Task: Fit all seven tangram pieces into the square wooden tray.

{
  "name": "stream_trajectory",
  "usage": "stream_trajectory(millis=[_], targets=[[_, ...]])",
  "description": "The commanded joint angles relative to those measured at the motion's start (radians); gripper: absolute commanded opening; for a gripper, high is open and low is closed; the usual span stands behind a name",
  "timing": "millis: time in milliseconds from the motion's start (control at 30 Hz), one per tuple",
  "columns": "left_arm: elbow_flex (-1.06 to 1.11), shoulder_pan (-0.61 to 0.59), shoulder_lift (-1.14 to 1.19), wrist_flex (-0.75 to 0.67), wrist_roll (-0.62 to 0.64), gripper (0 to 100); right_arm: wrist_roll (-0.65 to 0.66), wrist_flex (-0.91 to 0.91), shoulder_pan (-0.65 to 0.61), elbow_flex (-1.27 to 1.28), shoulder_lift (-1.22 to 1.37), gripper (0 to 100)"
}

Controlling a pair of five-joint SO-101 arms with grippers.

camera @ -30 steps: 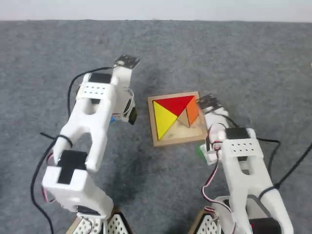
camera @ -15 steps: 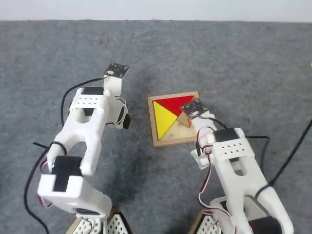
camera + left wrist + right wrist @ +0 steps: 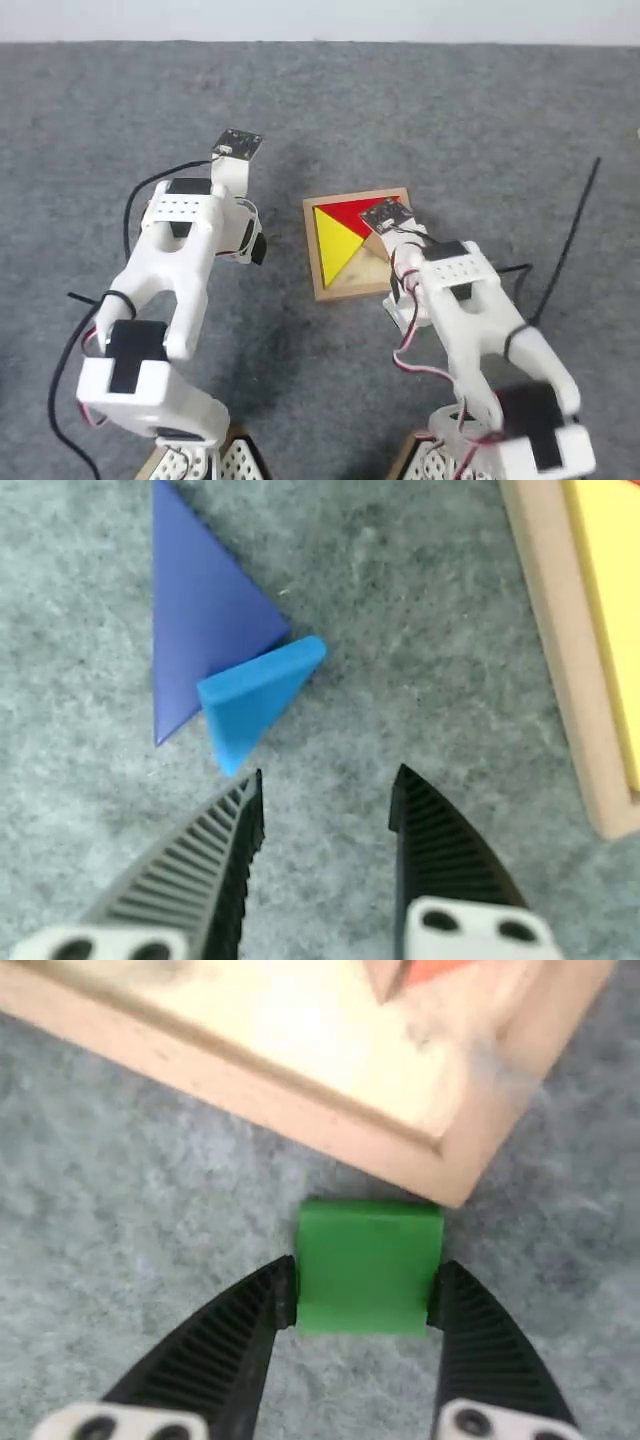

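From above, my right arm [image 3: 470, 300] is covering the right corner of the tray [image 3: 325, 285]. On the left wrist view I see the frame edge clipping the yellow piece [image 3: 610, 600] and the dark blue triangle [image 3: 195, 610], with the light blue piece [image 3: 255, 695] overlapping it. The tips of my right end effector [image 3: 362, 1270] mask the sides of the green square [image 3: 368, 1250].

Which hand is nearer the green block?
Right. The right hand is closing on the green block by the tray corner; the left hand hangs open over the blue triangles beyond the tray.
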Motion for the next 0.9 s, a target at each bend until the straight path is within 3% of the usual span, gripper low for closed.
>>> stream_trajectory(millis=[0,167,333,500,767,867], targets=[[-0.002,-0.006,-0.058,-0.015,-0.011,20,0.014,-0.039,-0.001,-0.06,0.053,21.4],[-0.002,-0.006,-0.058,-0.018,-0.011,20,0.014,-0.013,0.001,-0.087,0.082,20.6],[-0.004,-0.006,-0.058,-0.02,-0.011,20,-0.038,-0.016,0.001,-0.089,0.074,6.9],[-0.004,-0.006,-0.055,-0.02,-0.011,20,-0.041,0.008,0.001,-0.094,0.054,7.2],[-0.004,-0.006,-0.052,-0.021,-0.011,20,-0.041,0.168,-0.018,-0.121,-0.318,7.2],[-0.004,-0.006,-0.052,-0.021,-0.011,20,-0.034,0.208,-0.031,-0.21,-0.329,7.2]])
